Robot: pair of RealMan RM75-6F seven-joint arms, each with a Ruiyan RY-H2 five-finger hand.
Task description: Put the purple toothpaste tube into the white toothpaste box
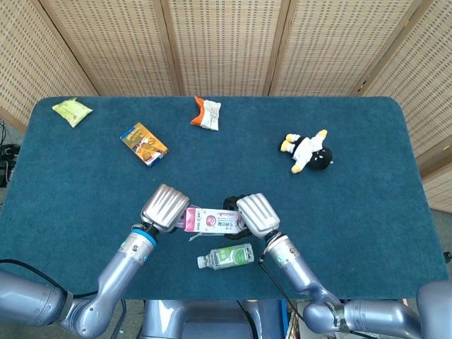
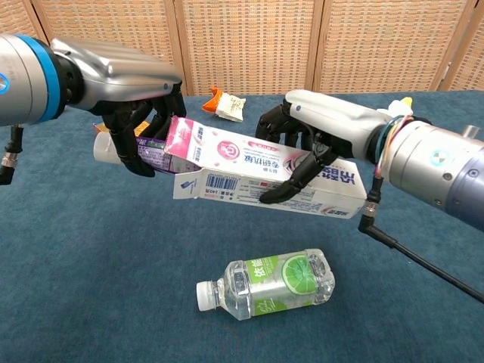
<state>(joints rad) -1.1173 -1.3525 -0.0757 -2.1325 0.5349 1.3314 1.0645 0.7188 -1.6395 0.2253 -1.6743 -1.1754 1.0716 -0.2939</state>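
My right hand [image 2: 314, 140] [image 1: 253, 214] grips the white toothpaste box [image 2: 257, 172] [image 1: 212, 220], held lengthwise above the table with its open flap end facing left. My left hand [image 2: 136, 98] [image 1: 165, 207] holds the purple toothpaste tube [image 2: 144, 151] at its cap end. Most of the tube is inside the box mouth; only a short purple stretch and the white cap show in the chest view. From the head view the left hand hides the tube.
A small clear water bottle [image 2: 265, 283] [image 1: 226, 256] lies on the blue table [image 1: 367, 212] just below the box. Further back sit an orange box [image 1: 144, 144], an orange-white packet [image 1: 206, 112], a green packet [image 1: 72, 111] and a penguin toy [image 1: 308, 152].
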